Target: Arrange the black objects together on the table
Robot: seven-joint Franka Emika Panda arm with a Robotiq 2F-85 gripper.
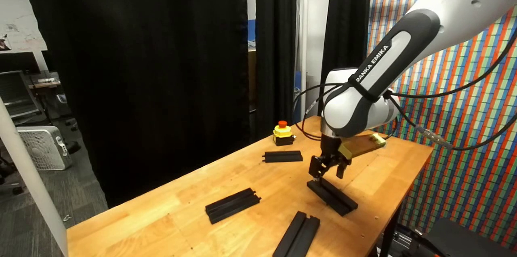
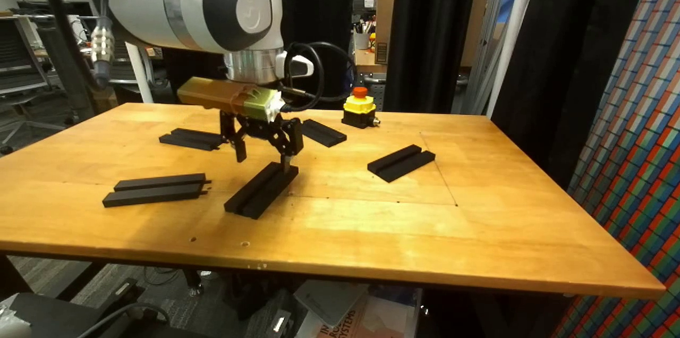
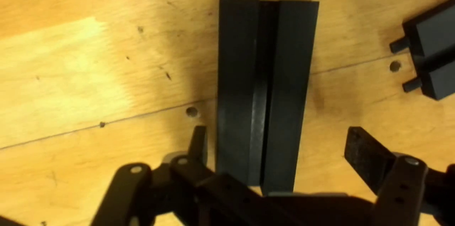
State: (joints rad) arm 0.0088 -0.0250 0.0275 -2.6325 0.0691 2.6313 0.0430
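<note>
Jaws wide and empty, the gripper (image 2: pixel 264 160) hangs over one end of a black bar (image 2: pixel 265 193); four more bars (image 2: pixel 407 166) lie scattered about the table (image 2: pixel 425 242). Placing, I'd guess; next, rise straight clear and fetch another.

In an exterior view, a wide black curtain (image 1: pixel 141 67) hangs in folds. Left of the curtain are a white box fan (image 1: pixel 42 148) on the grey floor (image 1: pixel 78 194), an office chair (image 1: pixel 18 87) and a dark monitor (image 1: pixel 18 63), with a white wall (image 1: pixel 20 22) beyond. Well right of the curtain, a backdrop (image 1: pixel 452 115) carries narrow stripes of red, blue, green and orange.
</note>
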